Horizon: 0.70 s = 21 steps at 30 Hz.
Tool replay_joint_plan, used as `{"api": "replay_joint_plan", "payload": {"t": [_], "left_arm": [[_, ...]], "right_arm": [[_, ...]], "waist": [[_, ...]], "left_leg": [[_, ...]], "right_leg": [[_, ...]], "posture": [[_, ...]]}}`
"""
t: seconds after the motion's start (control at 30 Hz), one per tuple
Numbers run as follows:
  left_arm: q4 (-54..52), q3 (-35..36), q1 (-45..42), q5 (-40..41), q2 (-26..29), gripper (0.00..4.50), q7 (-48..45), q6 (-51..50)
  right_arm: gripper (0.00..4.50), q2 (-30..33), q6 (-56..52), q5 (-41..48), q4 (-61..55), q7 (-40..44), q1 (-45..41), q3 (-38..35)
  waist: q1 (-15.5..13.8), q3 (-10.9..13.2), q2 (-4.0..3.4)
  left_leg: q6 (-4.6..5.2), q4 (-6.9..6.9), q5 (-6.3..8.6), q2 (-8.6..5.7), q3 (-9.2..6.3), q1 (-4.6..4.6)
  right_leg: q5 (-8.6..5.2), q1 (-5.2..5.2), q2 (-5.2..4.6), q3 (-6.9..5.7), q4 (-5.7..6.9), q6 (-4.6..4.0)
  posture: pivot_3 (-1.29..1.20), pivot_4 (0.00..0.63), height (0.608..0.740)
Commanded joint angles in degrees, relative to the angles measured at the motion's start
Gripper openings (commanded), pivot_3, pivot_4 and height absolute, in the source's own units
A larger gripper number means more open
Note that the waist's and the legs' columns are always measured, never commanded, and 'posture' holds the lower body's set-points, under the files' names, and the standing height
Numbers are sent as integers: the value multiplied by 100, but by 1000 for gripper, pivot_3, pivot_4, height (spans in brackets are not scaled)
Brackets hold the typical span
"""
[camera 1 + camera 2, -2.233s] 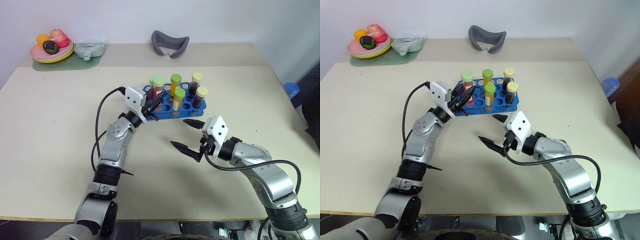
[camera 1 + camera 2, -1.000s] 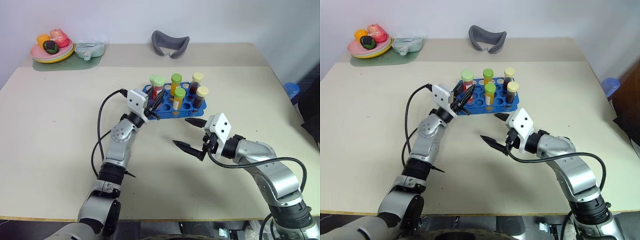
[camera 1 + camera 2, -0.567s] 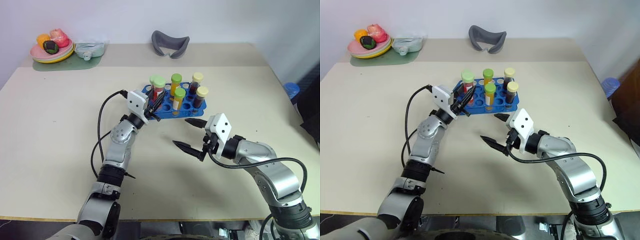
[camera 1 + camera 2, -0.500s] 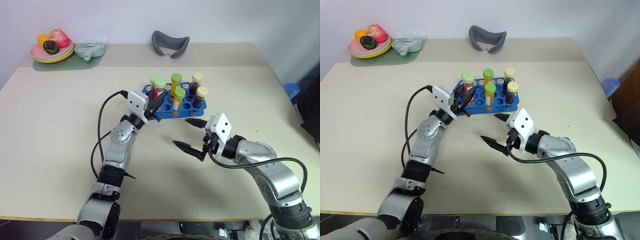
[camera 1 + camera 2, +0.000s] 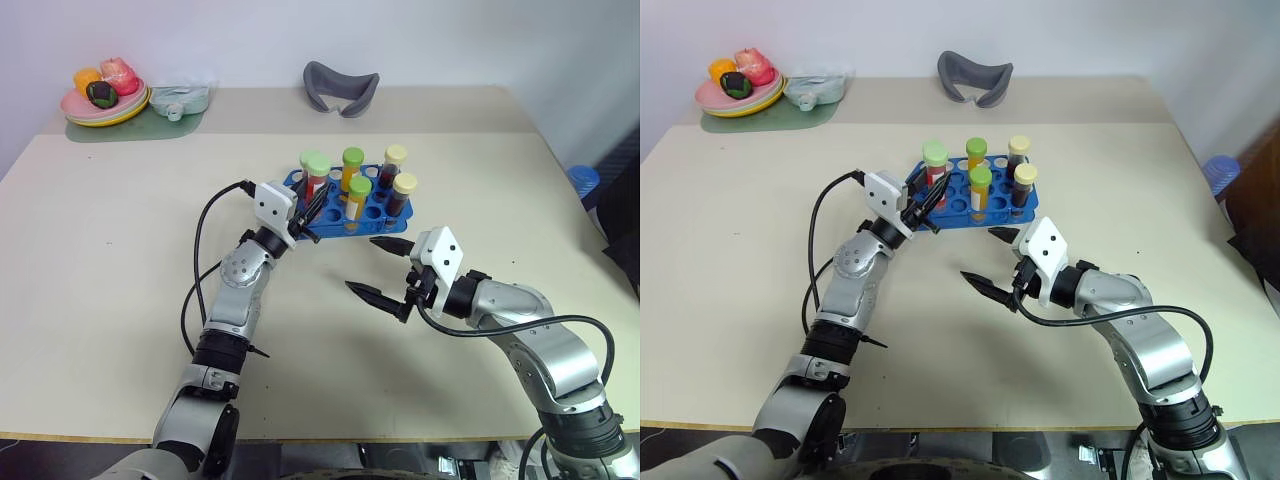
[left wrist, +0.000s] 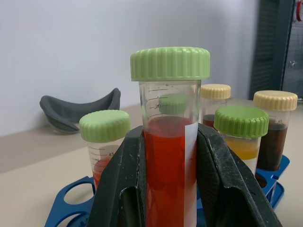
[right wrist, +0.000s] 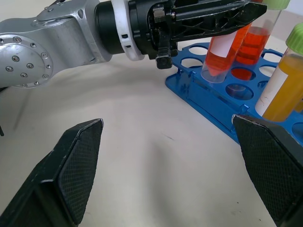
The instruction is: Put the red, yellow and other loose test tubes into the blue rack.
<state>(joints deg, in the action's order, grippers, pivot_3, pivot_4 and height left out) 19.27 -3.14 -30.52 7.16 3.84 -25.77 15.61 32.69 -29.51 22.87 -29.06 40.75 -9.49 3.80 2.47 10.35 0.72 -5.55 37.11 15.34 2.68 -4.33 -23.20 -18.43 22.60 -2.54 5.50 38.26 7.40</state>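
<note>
The blue rack (image 5: 336,214) stands mid-table with several capped tubes upright in it: yellow-orange ones with green caps (image 5: 352,158), dark ones with cream caps (image 5: 404,184), and a red one (image 6: 104,126). My left gripper (image 5: 303,213) is shut on a red tube with a pale green cap (image 6: 169,64). It holds the tube upright over the rack's near-left corner, and the tube's bottom (image 7: 213,71) hangs just above the holes. My right gripper (image 5: 360,264) is open and empty, low over the table in front of the rack.
A grey curved object (image 5: 340,85) lies at the back of the table. At the back left, plates with toy fruit (image 5: 103,95) and a pale container (image 5: 180,98) sit on a green mat. A blue object (image 5: 582,178) stands beyond the right edge.
</note>
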Motion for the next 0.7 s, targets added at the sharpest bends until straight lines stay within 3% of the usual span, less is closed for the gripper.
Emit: {"api": "replay_joint_plan", "payload": {"t": [0.03,0.23,0.47,0.5,0.7], "left_arm": [[88,51,-128,17,44,789,-30,109],[65,3,-78,82,2,789,-173,96],[-200,230,-67,310,-98,4260,40,6],[-367,289,-56,416,-70,4423,32,-77],[-1751,577,364,983,491,4423,-191,-896]], "right_arm": [[4500,-17,66,97,-205,-1,-16,-89],[4500,-6,75,91,-193,14,-30,-93],[4500,3,87,103,-189,33,-23,-111],[4500,16,93,107,-187,45,-13,-126],[4500,245,127,147,-114,206,22,-431]], "waist": [[5,0,0],[0,0,0],[5,0,0],[5,0,0],[10,0,0]], "left_leg": [[0,0,0,0,0,0],[0,-1,0,0,0,0],[0,-1,0,0,0,0],[1,-1,0,0,0,0],[-1,-1,0,0,-1,0]], "right_leg": [[0,0,0,0,0,0],[0,0,0,0,0,0],[0,0,0,0,-1,0],[0,0,0,0,0,0],[0,0,0,0,0,0]], "posture": [[0,150,740],[0,150,740],[0,150,740],[0,150,740],[0,150,740]]}}
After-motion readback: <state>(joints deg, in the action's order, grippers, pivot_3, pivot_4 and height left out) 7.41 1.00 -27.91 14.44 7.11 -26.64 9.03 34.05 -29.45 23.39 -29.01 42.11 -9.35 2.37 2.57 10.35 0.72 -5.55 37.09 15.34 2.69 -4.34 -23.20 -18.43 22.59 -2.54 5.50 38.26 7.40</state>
